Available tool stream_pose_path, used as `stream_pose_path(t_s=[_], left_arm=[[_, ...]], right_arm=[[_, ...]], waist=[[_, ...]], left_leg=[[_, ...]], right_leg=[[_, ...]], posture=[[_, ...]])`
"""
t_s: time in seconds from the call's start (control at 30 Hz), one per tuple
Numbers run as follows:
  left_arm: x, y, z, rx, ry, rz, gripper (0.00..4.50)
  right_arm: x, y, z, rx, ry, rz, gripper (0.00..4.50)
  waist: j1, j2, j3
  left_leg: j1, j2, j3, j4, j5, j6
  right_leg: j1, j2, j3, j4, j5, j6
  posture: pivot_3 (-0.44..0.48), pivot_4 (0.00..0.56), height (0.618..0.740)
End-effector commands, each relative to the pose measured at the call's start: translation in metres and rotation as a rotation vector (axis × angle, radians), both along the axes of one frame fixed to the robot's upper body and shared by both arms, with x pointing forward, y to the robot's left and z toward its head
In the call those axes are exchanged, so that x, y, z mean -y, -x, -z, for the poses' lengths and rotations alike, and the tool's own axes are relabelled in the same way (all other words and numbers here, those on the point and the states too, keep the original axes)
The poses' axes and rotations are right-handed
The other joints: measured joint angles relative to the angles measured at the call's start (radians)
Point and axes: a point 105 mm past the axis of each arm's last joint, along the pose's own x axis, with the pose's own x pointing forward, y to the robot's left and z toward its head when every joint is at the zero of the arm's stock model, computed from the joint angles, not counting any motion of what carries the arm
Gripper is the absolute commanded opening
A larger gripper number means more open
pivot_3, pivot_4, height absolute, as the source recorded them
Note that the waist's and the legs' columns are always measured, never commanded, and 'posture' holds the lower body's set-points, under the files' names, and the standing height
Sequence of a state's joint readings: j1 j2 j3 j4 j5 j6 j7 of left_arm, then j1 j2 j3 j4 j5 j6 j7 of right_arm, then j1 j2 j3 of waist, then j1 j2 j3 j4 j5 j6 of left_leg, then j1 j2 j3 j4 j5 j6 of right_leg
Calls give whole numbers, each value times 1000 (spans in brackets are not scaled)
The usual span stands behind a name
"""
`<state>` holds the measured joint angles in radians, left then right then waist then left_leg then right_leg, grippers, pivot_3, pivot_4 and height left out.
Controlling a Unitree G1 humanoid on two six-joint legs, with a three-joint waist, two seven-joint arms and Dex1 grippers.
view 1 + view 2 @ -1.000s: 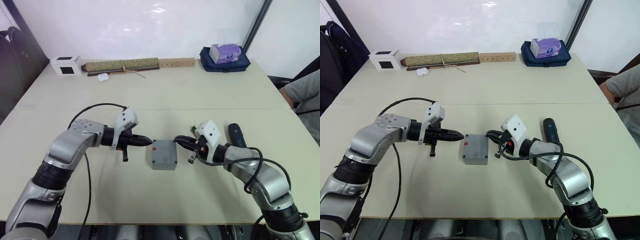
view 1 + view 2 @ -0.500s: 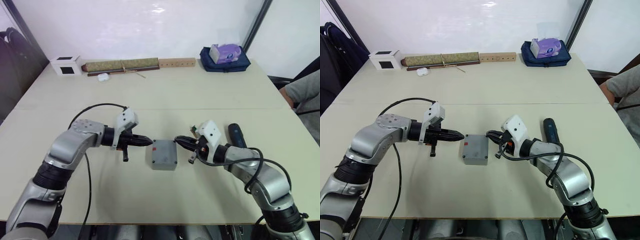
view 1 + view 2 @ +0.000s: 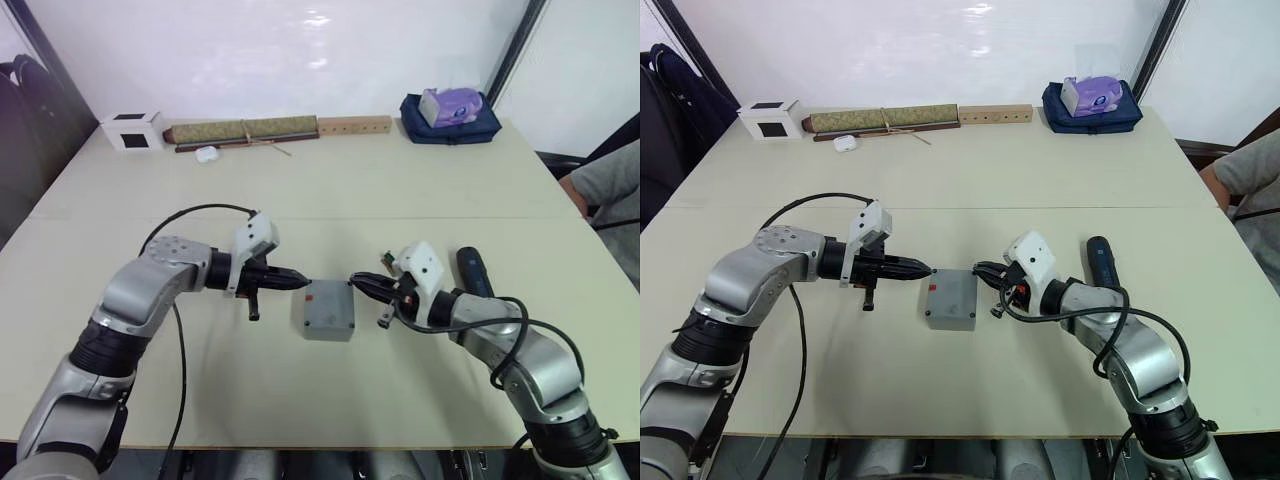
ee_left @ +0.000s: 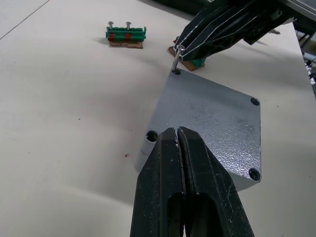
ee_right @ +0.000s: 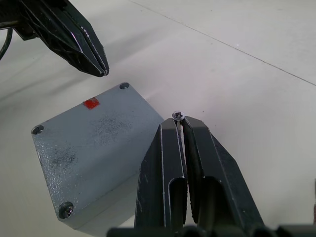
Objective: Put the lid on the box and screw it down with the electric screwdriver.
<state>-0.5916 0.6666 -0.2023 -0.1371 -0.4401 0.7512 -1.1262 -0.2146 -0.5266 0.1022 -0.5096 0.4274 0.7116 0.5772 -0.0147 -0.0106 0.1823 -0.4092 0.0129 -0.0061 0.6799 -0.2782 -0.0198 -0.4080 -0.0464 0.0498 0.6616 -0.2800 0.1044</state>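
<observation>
The grey box, red sticker on its lid, sits mid-table with the flat grey lid lying on top. My left gripper is shut and empty, its tip just above the lid's left edge. From the right, my right gripper is shut on a small screw, held upright over a corner hole of the lid. One other corner holds a screw. The dark electric screwdriver lies on the table beyond my right forearm.
Along the far edge are a white cube, a rolled mat, a wooden strip and a blue bag with tissues. Green terminal blocks lie near the box. A person's arm shows at the right edge.
My left gripper has edged slightly toward the box. The right gripper and its screw have held still.
</observation>
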Motion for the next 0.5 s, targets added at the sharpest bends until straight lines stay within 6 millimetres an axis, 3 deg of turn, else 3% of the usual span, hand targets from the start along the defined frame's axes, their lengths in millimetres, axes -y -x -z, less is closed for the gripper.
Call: stream_pose_path(t_s=[0.03, 0.33, 0.5], left_arm=[[1, 0, -7, 34, 4, 13, 0], [5, 9, -14, 15, 27, 59, 0], [5, 8, -14, 19, 25, 56, 0]], right_arm=[[-6, 7, -13, 43, -30, -36, 26], [-6, 8, -18, 48, -54, -28, 26], [-4, 6, -11, 47, -11, -28, 26]], waist=[[0, 0, 0], [0, 0, 0], [0, 0, 0]], left_leg=[[0, 0, 0, 0, 0, 0], [0, 0, 0, 0, 0, 0], [0, 0, 0, 0, 0, 0]], right_leg=[[0, 0, 0, 0, 0, 0], [0, 0, 0, 0, 0, 0], [0, 0, 0, 0, 0, 0]], posture=[[0, 150, 740], [0, 150, 740], [0, 150, 740]])
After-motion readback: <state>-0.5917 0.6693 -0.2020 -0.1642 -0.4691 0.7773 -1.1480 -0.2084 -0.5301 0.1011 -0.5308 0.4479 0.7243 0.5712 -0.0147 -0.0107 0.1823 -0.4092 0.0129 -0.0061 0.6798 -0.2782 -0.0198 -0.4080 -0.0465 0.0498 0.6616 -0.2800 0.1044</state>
